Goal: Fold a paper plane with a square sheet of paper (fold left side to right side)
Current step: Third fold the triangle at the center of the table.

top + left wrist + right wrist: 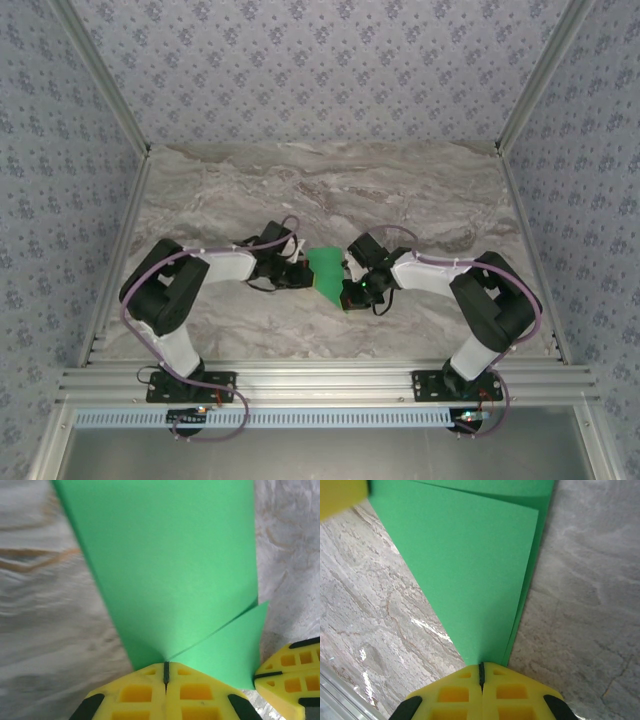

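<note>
creased green paper (324, 272), left jaws clamped on one corner, right jaws clamped on another

I work a lab test cell from afar: aluminium rails (320, 381) and wallpapered panels (320, 70) box in a marble-look tabletop (320, 185) with bolted robot arms (165, 290).

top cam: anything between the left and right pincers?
The bright green creased sheet of paper spans the gap between left pincer and right pincer in the top view; both are shut on it.
</note>
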Robot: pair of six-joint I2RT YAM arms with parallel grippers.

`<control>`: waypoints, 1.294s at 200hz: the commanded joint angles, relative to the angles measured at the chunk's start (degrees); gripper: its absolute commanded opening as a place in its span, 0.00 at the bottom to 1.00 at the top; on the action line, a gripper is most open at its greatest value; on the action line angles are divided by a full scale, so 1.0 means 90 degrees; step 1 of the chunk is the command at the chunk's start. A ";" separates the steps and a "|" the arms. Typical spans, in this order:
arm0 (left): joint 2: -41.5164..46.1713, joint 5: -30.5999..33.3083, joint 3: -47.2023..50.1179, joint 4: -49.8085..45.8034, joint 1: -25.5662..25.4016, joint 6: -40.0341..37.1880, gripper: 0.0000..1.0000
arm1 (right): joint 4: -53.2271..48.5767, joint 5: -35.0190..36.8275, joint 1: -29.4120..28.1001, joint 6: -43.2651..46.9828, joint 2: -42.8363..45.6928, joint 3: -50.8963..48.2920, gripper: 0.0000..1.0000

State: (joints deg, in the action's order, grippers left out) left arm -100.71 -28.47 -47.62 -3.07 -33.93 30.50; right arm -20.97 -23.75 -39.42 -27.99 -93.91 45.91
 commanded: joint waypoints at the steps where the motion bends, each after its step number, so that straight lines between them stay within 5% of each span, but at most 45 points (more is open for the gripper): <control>1: -0.0143 0.1320 0.0216 -0.0518 0.0611 -0.0349 0.00 | -0.1122 0.0911 -0.0023 0.0129 -0.0391 -0.0373 0.00; 51: 0.0218 0.1125 0.0336 -0.0528 0.0837 -0.0368 0.01 | -0.0574 0.0626 -0.0043 0.0290 0.0081 -0.0278 0.01; 79: 0.0885 0.0996 0.0560 -0.0495 0.0836 -0.0100 0.07 | -0.0377 0.0919 -0.0086 0.0595 0.0856 -0.0077 0.19; 156: 0.1549 0.0009 0.1226 0.1053 0.0373 0.1653 0.45 | 0.0414 0.1882 -0.0625 0.1257 0.1954 -0.0345 0.52; 259: 0.0457 -0.0166 0.0499 0.1650 -0.0157 0.2214 0.48 | 0.1348 0.2541 -0.1275 0.1782 0.1665 -0.0690 0.63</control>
State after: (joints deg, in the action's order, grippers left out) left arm -95.72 -28.14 -40.88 9.17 -34.81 48.99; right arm -11.11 -2.24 -50.37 -13.63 -77.71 40.56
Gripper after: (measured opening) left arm 0.483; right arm 0.626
